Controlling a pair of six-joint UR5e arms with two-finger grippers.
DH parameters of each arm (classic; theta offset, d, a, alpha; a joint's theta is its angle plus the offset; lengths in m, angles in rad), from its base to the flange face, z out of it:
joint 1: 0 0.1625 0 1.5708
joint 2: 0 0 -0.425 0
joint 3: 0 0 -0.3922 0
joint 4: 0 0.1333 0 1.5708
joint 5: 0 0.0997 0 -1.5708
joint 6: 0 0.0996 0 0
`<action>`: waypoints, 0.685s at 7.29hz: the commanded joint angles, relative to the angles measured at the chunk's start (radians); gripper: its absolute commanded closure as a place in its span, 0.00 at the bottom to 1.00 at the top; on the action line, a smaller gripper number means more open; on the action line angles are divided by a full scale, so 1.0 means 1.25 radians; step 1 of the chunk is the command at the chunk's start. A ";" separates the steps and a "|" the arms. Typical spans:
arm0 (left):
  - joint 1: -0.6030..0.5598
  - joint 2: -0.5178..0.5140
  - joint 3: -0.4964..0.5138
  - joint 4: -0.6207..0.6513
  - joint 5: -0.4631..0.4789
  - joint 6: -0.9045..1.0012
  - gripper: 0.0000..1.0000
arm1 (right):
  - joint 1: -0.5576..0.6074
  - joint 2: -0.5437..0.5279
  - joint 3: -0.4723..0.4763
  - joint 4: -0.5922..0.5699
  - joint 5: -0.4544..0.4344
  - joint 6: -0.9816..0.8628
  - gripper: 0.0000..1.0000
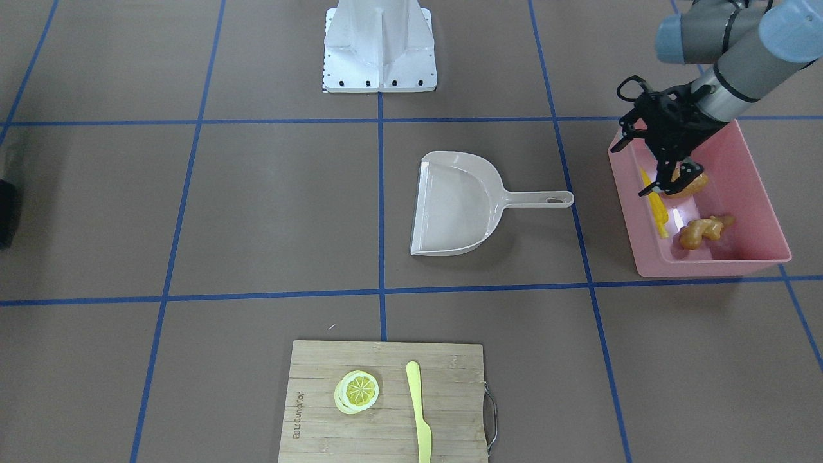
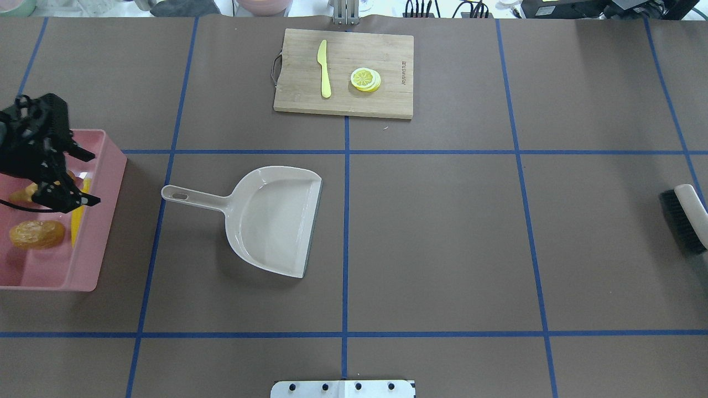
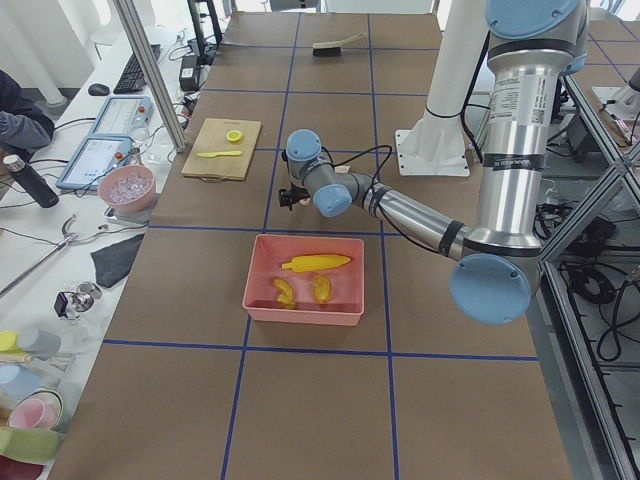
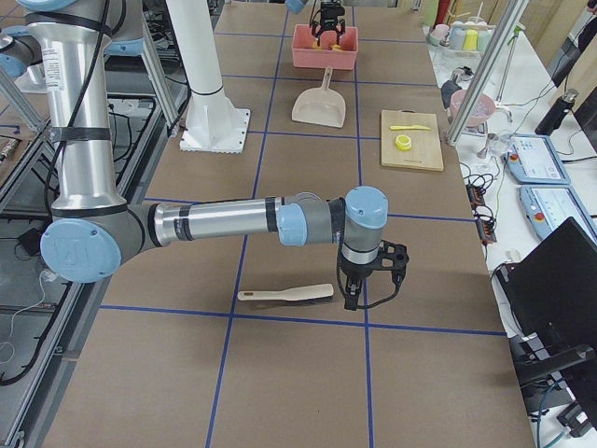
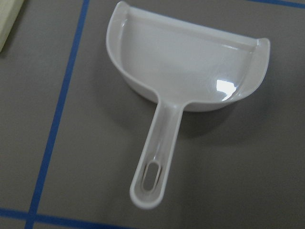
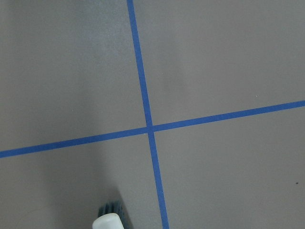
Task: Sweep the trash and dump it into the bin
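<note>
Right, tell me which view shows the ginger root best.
Exterior front-facing: the ginger root lies unobstructed in the bin, knobs clear. Overhead has the left gripper partly covering it; exterior left shows it small; exterior right, hardly. Wrist views miss it.

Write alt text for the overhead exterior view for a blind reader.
The left gripper, jaws open, hangs over a pink bin at the view's left edge that holds a corn cob, potato and ginger root. An empty beige dustpan lies near the middle; a cutting board with a knife and lemon slice sits at the far edge.
</note>
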 commanded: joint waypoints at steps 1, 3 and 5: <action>-0.130 0.055 0.002 0.030 0.007 -0.118 0.02 | 0.000 0.000 -0.001 0.000 -0.002 0.000 0.00; -0.259 0.077 0.008 0.213 0.005 -0.118 0.02 | 0.000 0.001 -0.002 0.000 -0.003 -0.001 0.00; -0.367 0.094 0.116 0.261 0.005 -0.118 0.02 | 0.000 0.002 -0.002 0.000 -0.003 -0.007 0.00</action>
